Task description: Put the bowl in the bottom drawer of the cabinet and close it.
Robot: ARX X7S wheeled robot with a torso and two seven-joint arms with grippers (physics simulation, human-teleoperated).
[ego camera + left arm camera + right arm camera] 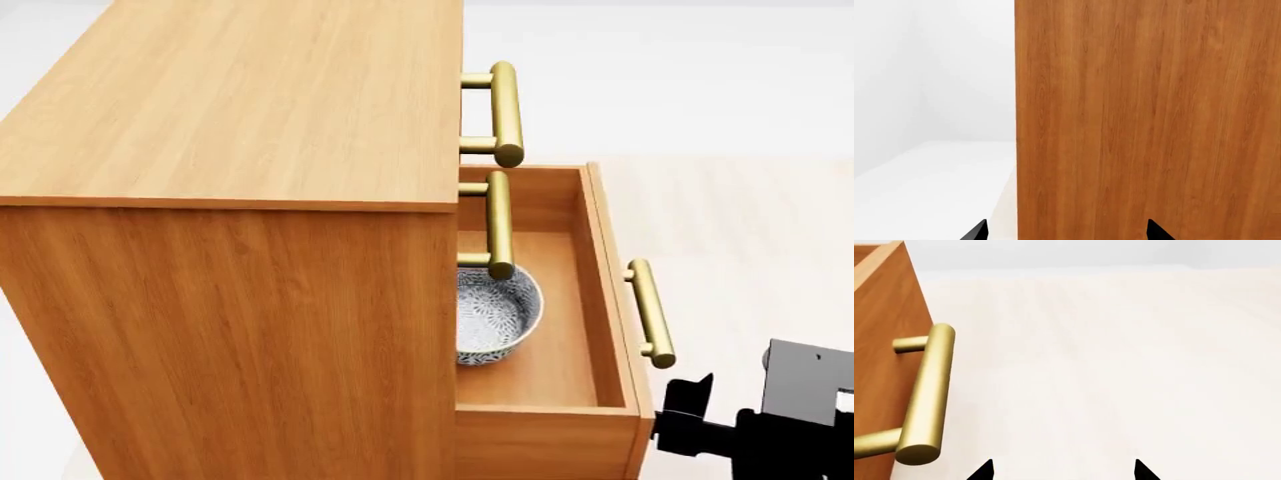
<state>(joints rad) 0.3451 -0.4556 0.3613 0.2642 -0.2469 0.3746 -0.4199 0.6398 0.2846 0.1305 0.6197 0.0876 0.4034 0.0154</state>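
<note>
The orange-brown cabinet (240,120) fills the left of the head view, and its bottom drawer (607,290) stands pulled out. Inside the drawer sits the speckled white bowl (497,310), upright, partly hidden under the middle drawer's brass handle (498,225). My right gripper (683,415) is low, just right of the drawer front, below its brass bar handle (650,312). In the right wrist view that gripper (1062,471) is open over bare tabletop, with the handle (924,395) off to one side. My left gripper (1067,231) is open, facing the cabinet's side panel (1147,120); it holds nothing.
The top drawer's brass handle (503,112) juts out above the open drawer. A pale wood tabletop (747,230) spreads to the right of the cabinet. A white wall and floor (927,100) show beside the cabinet in the left wrist view.
</note>
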